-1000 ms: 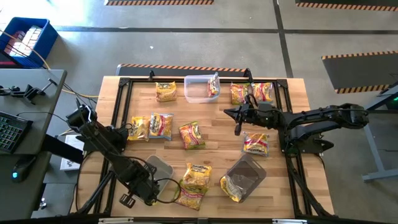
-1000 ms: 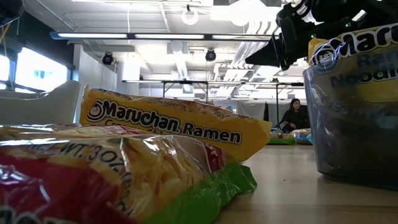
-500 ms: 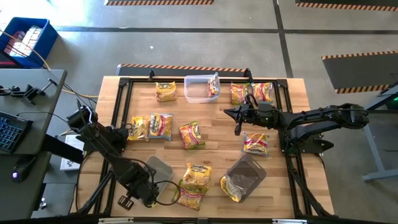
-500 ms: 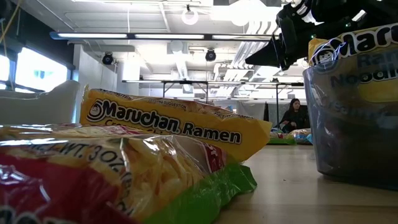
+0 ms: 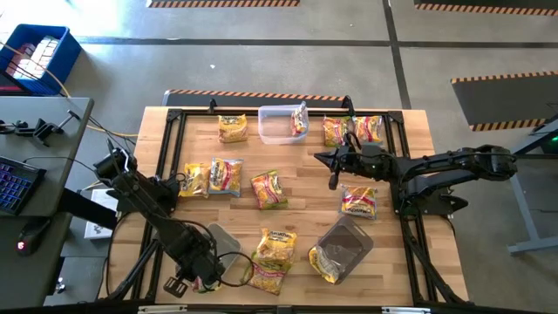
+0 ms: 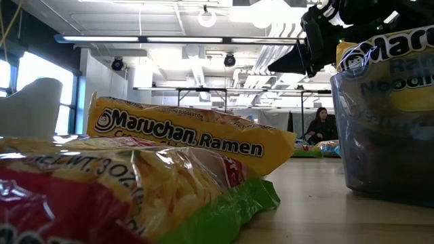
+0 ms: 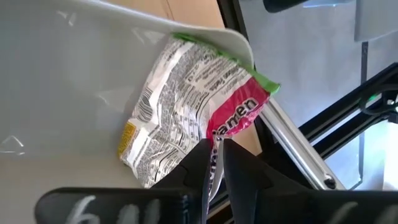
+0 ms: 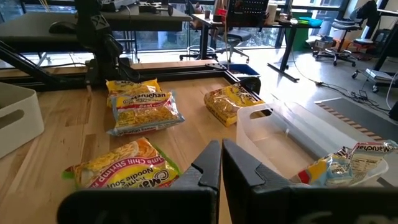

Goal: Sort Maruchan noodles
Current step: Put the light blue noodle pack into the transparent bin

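since a second ago the left gripper has drawn back toward the table's near left corner, pinching a pink-and-green ramen packet at the white tub, likely to sort it; right gripper hovers mid-table, fingers together, empty.

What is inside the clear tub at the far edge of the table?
One Maruchan ramen packet leans against the clear tub's right wall. The rest of the tub looks bare.
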